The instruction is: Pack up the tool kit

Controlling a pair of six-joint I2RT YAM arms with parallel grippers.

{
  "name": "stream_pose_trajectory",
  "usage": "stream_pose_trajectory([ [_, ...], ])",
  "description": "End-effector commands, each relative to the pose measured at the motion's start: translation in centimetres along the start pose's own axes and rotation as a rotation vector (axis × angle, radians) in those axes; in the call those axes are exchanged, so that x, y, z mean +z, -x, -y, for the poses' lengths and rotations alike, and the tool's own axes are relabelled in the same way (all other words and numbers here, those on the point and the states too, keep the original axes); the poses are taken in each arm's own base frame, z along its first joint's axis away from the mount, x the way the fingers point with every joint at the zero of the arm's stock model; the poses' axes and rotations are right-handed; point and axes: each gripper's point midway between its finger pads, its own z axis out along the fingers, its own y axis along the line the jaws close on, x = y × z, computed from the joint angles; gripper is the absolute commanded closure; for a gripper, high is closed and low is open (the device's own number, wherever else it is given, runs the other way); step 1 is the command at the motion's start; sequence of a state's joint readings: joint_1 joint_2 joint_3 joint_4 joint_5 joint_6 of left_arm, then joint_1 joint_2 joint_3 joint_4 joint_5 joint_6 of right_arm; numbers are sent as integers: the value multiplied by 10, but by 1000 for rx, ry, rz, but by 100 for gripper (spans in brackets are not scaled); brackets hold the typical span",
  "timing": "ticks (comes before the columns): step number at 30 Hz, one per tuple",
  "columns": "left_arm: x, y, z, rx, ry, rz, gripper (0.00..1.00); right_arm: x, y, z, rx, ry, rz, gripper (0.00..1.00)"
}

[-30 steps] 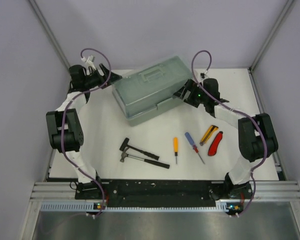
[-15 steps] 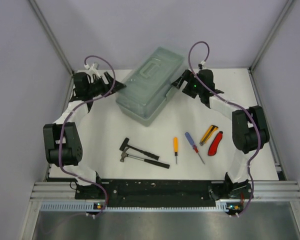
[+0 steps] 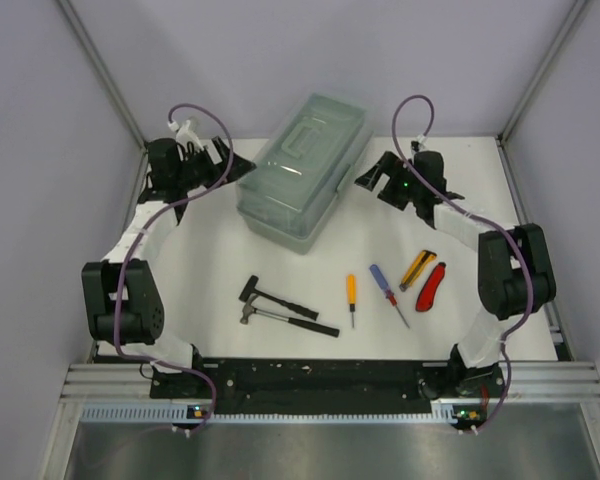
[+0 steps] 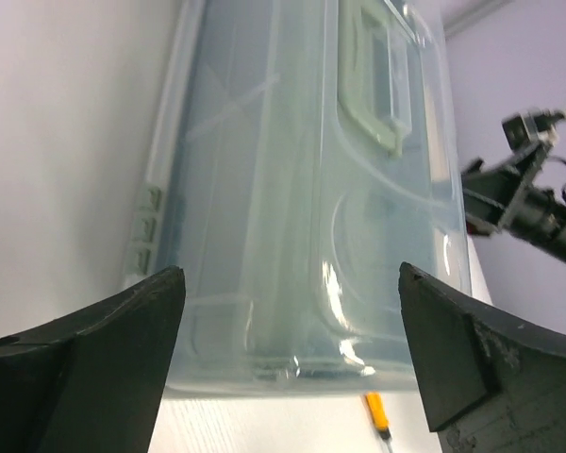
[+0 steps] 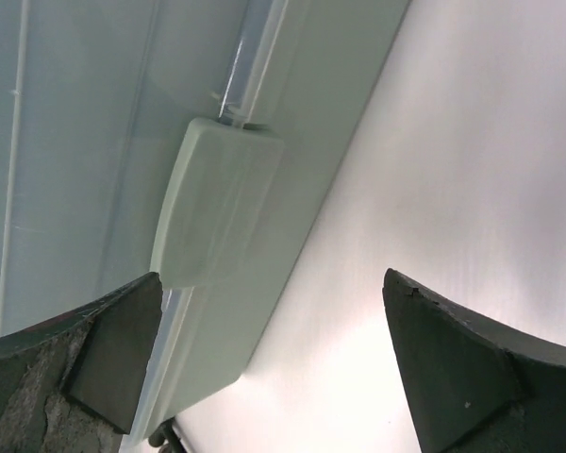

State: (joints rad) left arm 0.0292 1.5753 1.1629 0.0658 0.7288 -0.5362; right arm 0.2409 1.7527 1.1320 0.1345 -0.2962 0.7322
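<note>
The grey-green toolbox with its translucent lid shut stands at the back of the table, turned on a diagonal. My left gripper is open and empty at its left end; in the left wrist view the toolbox and its top handle fill the space ahead of the gripper. My right gripper is open and empty, just off the box's front side. In the right wrist view the front latch lies ahead of the gripper.
On the table in front lie two small hammers, an orange screwdriver, a blue and red screwdriver, a yellow cutter and a red cutter. Walls close in the back and sides.
The toolbox has swung from lying broadside to a steeper diagonal. The right gripper has drawn back a little to the right of it; the left gripper has stayed at its left end.
</note>
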Motion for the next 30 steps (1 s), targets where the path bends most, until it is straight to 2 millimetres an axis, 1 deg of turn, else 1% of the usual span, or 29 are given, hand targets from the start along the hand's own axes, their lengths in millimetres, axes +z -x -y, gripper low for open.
stream_pose_trajectory([
  [1,-13,79,22,160,79,244,2,-23,25,-24,11,177,46,1],
  [5,-10,116,20,201,96,375,2,-25,20,-39,49,287,24,1],
  [7,-14,133,17,225,128,466,2,-24,18,-44,79,334,16,1],
  [9,-18,146,14,245,149,532,2,-22,15,-49,104,384,4,1],
  [10,-16,149,10,231,166,524,2,-22,15,-51,119,402,5,1],
  [12,-5,153,12,211,153,446,2,-19,11,-50,151,426,-3,1],
  [14,11,143,19,220,63,345,2,-16,11,-49,183,447,1,1],
  [16,24,123,26,179,-45,255,2,-11,12,-49,227,474,13,1],
  [18,36,101,19,113,-74,173,2,-6,14,-50,268,505,23,1],
  [20,44,78,6,41,-54,103,4,4,12,-47,308,520,18,1],
  [22,47,54,-4,-23,-48,52,4,13,11,-42,336,521,16,1],
  [24,47,36,-3,-70,-70,7,5,19,10,-41,342,529,15,1],
  [26,46,22,2,-107,-102,-34,5,26,5,-41,339,540,7,1],
  [27,45,17,4,-120,-114,-46,5,29,2,-41,335,548,0,1],
  [30,41,7,8,-144,-137,-73,5,34,1,-50,307,597,-1,1],
])
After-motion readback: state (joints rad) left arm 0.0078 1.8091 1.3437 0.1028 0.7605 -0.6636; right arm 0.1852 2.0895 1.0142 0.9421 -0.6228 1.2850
